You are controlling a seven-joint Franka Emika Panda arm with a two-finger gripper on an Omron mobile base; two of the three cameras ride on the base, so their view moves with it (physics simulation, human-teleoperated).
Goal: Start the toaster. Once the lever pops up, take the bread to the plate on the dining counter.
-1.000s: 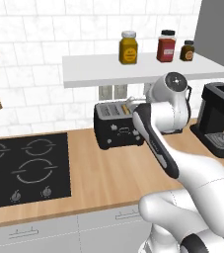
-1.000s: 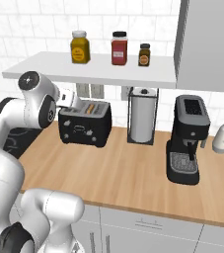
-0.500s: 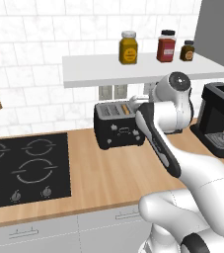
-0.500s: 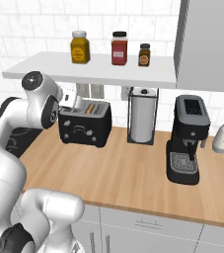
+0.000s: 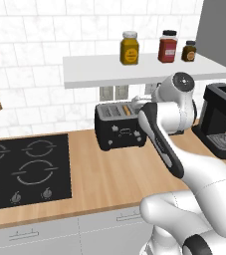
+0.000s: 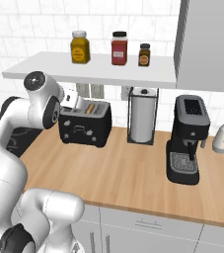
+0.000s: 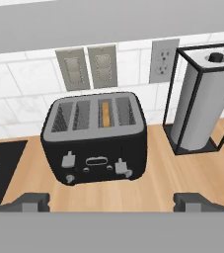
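Grey pincer (image 7: 111, 201) tips spread wide, empty, short of the toaster (image 7: 94, 138).

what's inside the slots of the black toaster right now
One slot of the black boxy toaster holds a tan bread slice, seen edge-on and sunk low. The other slots look empty. How far down the bread goes is hidden by the toaster body.

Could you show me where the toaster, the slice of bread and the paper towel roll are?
toaster (image 7: 96, 148): hand view, on its black front face.
bread (image 7: 105, 113): hand view, on the tan edge showing in a top slot.
paper towel roll (image 7: 202, 106): hand view, on the side of the white roll.
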